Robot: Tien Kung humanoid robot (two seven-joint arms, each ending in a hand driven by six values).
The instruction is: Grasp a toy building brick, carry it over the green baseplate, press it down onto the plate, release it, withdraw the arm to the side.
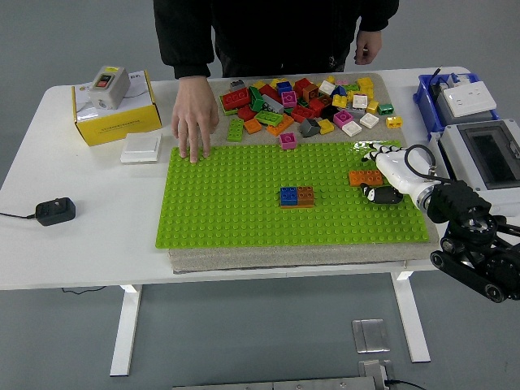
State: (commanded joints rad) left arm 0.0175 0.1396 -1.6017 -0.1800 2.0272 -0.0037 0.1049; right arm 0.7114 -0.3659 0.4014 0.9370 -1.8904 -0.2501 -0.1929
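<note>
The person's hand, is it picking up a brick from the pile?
No, the person's hand lies flat at the green baseplate's far left corner.

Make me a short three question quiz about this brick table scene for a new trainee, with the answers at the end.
1. True or false: the orange brick beside the right hand sits on the green baseplate.
2. Which bricks stand joined near the baseplate's middle? A) blue and brown B) red and white C) two yellow
3. Where does the person's hand rest?

Key
1. True.
2. A: the blue brick and the brown brick touch side by side.
3. Flat on the baseplate's far left corner, fingers on the studs.
</note>
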